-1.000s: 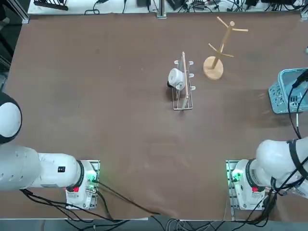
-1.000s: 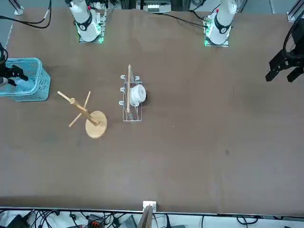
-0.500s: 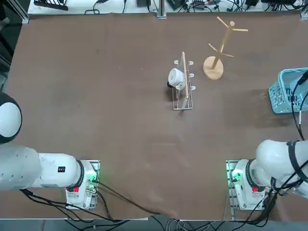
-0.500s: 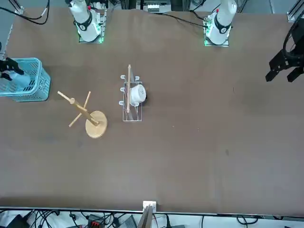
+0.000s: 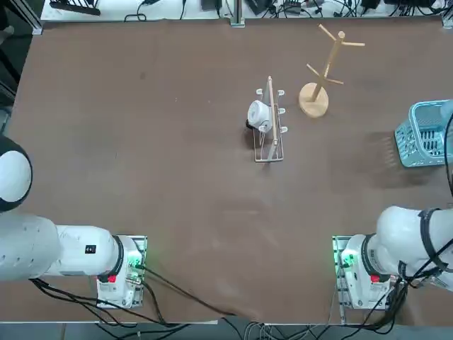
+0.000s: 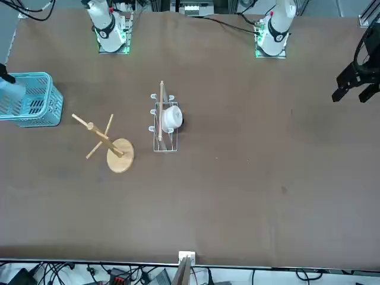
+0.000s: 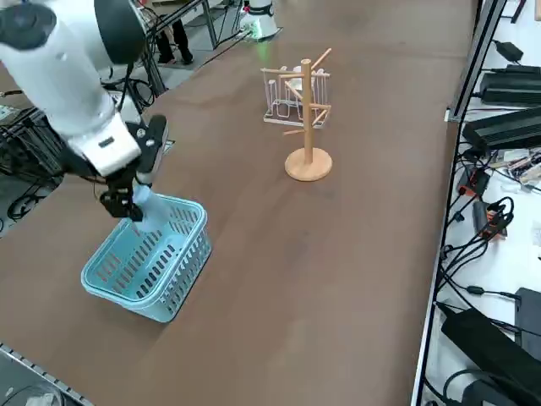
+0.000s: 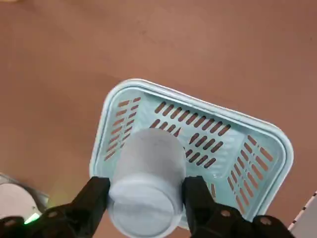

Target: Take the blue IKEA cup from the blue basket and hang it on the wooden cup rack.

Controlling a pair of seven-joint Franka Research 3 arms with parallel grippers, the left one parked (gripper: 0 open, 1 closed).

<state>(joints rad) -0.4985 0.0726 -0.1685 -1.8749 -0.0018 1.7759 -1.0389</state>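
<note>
Wrist view shows your right gripper (image 8: pixel 146 198) squeezed shut on the blue IKEA cup (image 8: pixel 147 178), up above the blue basket (image 8: pixel 257 144). It could slip if you swing fast. The wooden cup rack (image 7: pixel 307 114) is far off, and the wire rack (image 7: pixel 287 95) with a white cup (image 5: pixel 257 113) sits just past it, so watch out.

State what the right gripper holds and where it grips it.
The right gripper holds the blue IKEA cup by its cylindrical sides, one finger on each, above the blue basket.

Right tool (image 8: pixel 146 198) raised, fingers (image 8: pixel 92 198) clamped on a load.
</note>
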